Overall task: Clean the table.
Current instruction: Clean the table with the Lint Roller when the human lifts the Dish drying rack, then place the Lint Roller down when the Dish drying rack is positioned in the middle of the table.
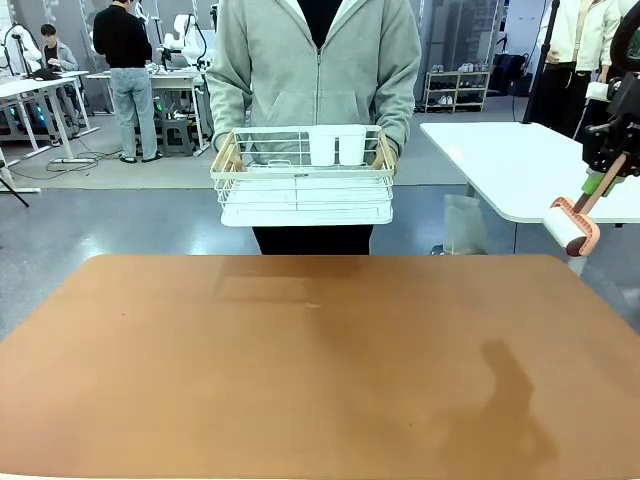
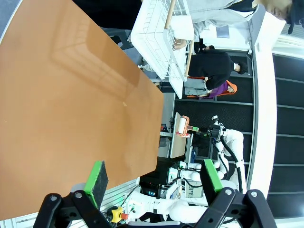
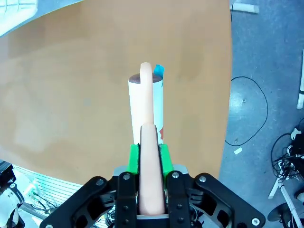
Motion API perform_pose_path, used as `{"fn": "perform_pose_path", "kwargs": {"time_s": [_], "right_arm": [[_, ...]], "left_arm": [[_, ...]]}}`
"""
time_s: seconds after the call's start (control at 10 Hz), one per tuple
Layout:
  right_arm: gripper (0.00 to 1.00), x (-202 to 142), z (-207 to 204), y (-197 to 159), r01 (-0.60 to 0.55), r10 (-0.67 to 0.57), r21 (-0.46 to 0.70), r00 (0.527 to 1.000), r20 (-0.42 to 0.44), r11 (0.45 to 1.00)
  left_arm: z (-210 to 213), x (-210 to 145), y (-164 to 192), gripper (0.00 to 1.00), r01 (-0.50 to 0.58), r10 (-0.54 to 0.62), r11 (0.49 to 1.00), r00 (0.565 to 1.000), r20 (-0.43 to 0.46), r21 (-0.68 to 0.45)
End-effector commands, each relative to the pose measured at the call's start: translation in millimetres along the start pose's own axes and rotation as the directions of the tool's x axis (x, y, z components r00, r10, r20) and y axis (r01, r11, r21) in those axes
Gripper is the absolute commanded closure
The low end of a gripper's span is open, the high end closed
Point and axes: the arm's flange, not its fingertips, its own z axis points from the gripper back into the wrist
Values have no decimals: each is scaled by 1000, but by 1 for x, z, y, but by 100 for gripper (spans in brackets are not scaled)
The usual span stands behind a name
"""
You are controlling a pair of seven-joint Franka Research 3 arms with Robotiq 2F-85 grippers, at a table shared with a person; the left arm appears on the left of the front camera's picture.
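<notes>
Right pincer (image 3: 149, 155) clamping lint roller (image 3: 156, 109) handle, left pincer (image 2: 154, 175) wide apart, empty, table (image 1: 300, 380) matte terracotta

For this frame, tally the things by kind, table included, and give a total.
table: 1
white wire rack: 1
white containers in the rack: 2
lint roller, held by the right gripper: 1
Total: 5

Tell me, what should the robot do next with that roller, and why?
Probably lower the right gripper until the lint roller meets the table. The gripper is shut on the roller's handle, but the roller hangs in the air, and the person holds the wire rack off the tabletop.
</notes>
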Motion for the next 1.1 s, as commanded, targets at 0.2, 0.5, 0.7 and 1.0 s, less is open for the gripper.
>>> {"fn": "perform_pose_path", "kwargs": {"time_s": [0.2,0.5,0.7,1.0], "right_arm": [[79,1,2,1,0,0,0,1000,7,1000],[79,1,2,1,0,0,0,1000,7,1000],[79,1,2,1,0,0,0,1000,7,1000],[79,1,2,1,0,0,0,1000,7,1000]], "left_arm": [[3,-2,-1,0,5,-5,1000,1000,-2,-12],[3,-2,-1,0,5,-5,1000,1000,-2,-12],[3,-2,-1,0,5,-5,1000,1000,-2,-12],[3,-2,-1,0,5,-5,1000,1000,-2,-12]]}}
